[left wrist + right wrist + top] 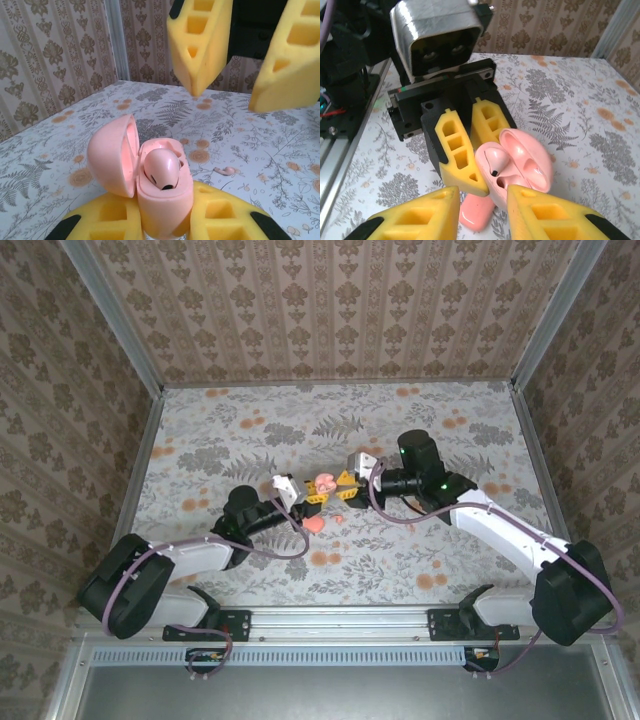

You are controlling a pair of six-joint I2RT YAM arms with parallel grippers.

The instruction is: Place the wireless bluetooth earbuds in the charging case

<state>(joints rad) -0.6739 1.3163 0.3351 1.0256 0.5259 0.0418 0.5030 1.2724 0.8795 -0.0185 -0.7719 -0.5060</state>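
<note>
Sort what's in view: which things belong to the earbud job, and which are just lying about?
Job:
charging case, open, clamped in left gripper
seated earbud inside it
second earbud on the flowered cloth
right gripper, open

Lying about:
glossy coral piece on the cloth, cannot tell what

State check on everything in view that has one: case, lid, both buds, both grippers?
charging case: held upright between the left fingers
lid: open, swung back to the side
first earbud: seated in the case
second earbud: loose on the cloth, not inserted
left gripper: shut on the charging case
right gripper: open, nothing between its fingers, close to the case
</note>
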